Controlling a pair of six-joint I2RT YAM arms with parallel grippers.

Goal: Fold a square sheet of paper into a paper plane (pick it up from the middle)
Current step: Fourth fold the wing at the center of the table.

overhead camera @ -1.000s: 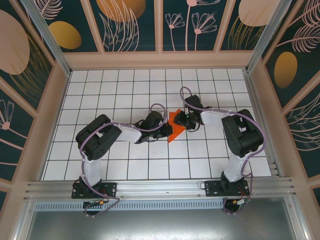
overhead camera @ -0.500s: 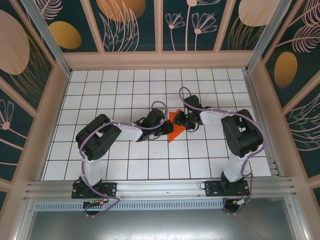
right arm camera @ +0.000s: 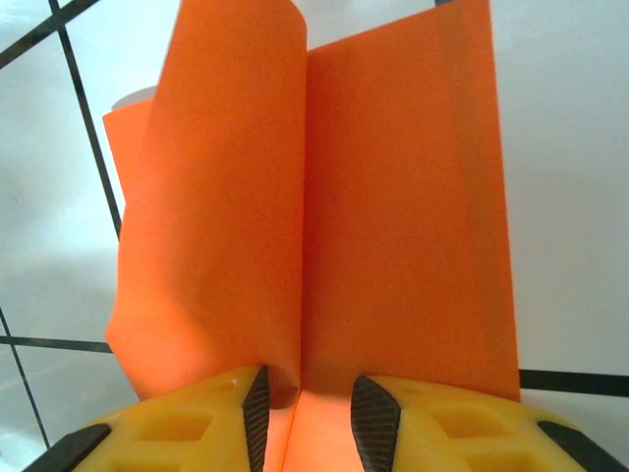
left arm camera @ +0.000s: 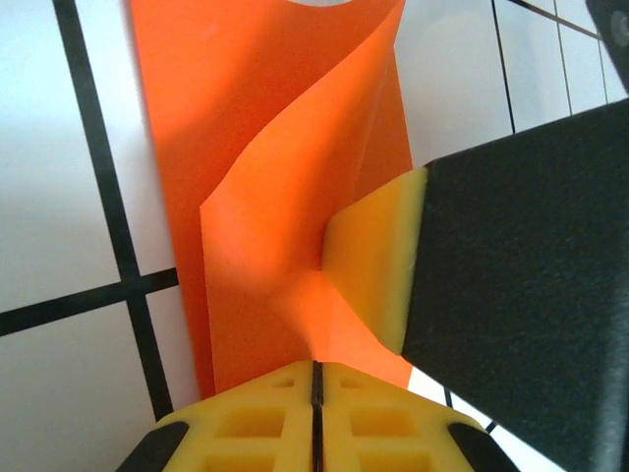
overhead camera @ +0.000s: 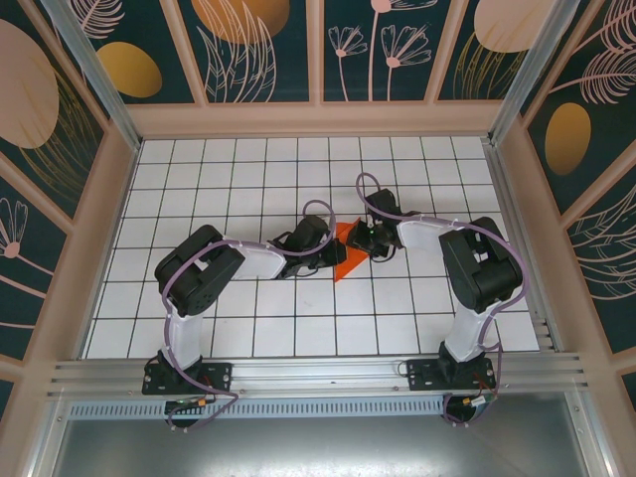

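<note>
Orange-red square sheet of paper sits at table centre, partly folded, with one flap curled up off the tiles. At its 9 o'clock the left hand is clenched on the edge, and the paper runs right into the seam between the pads. At its 2 o'clock the right hand has its jaws apart astride the near edge. Flat layer and curled flap both sit in the gap, and we see nothing clamped. In the left wrist view one of its fingers touches the raised flap at 3 o'clock.

We judge the step to be laying that flap over and creasing it. To do it well:
- Left hand anchors.
- Right hand takes only the loose flap and carries it low.
- We line the edges up before pressing, then crease from the pinned end outward.
- Pulling too hard risks a tear or a slip.

Room: we have free tiles at 12 and 6 o'clock of the sheet. The hands are almost nose to nose, so sideways moves are tight. The walls are well apart.
</note>
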